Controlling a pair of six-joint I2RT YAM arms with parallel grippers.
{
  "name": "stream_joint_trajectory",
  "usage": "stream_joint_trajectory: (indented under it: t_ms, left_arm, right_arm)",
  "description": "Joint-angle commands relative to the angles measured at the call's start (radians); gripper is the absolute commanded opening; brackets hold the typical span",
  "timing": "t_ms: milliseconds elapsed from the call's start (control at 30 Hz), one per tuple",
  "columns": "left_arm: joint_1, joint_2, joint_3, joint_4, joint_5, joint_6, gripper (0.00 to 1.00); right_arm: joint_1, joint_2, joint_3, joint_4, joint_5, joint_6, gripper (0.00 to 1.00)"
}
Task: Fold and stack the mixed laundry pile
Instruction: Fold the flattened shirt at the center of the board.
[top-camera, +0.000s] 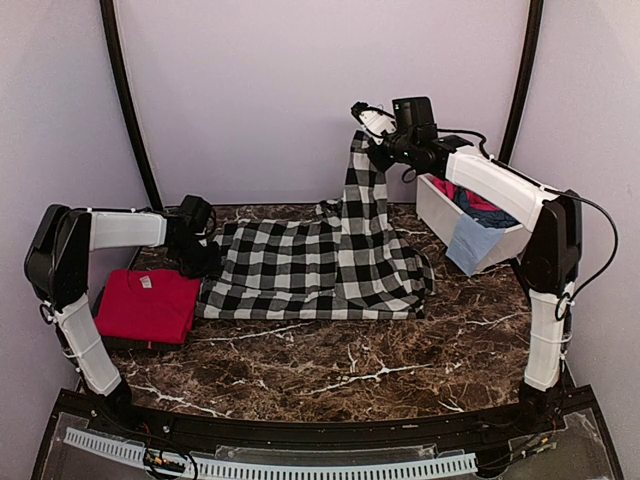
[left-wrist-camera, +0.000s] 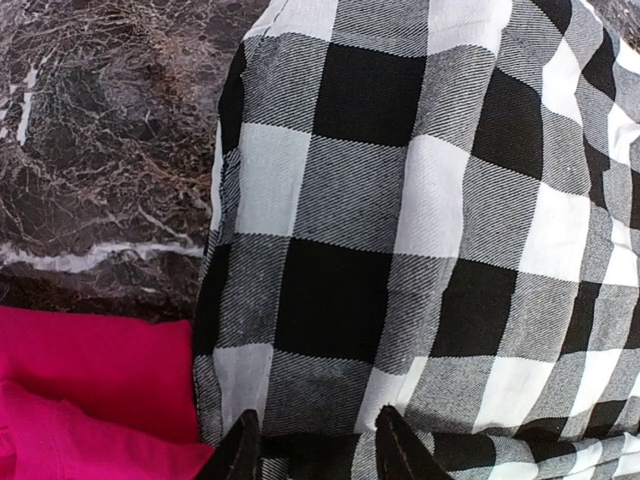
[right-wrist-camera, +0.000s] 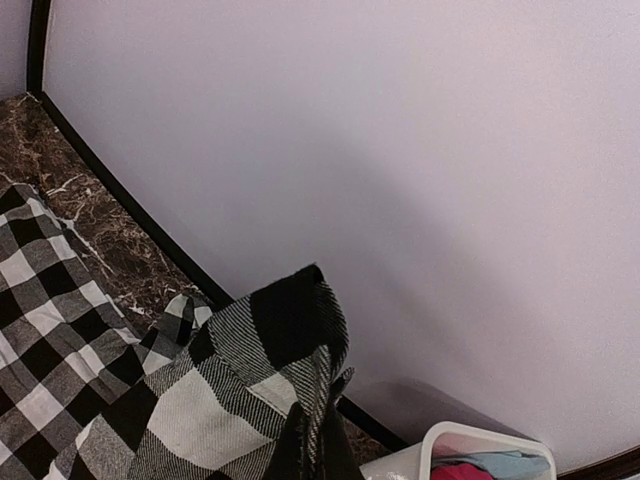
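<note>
Right claw (top-camera: 364, 124), clamped on a corner of the black-and-white checked garment (top-camera: 310, 265), holds it high; the rest spreads below across the bench (top-camera: 350, 370) to the left claw (left-wrist-camera: 318, 452), jaws parted over its edge, folded red tee (top-camera: 148, 305) beside. Seemingly mid-fold: next, the raised corner needs carrying across and laying square. No writing legible.
</note>
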Motion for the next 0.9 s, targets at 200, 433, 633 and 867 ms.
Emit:
stream_joint_trajectory:
  t_ms: [200,433,633,867]
  left_arm:
    - [0.006,0.071,0.05,-0.028,0.001,0.005,0.34]
    - [0.006,0.073,0.057,-0.063,-0.035,-0.008,0.26]
    - [0.006,0.051,0.049,-0.088,-0.07,-0.027,0.43]
    - [0.006,0.082,0.036,-0.033,0.027,-0.023,0.32]
  right_arm:
    - [0.007,0.001,0.0,0.067,0.021,-0.026,0.0]
    - [0.008,0.013,-0.001,0.089,0.055,-0.041,0.0]
    - [0.008,0.014,-0.003,0.091,0.056,-0.036,0.0]
    - [0.008,0.01,-0.017,0.099,0.068,-0.046,0.0]
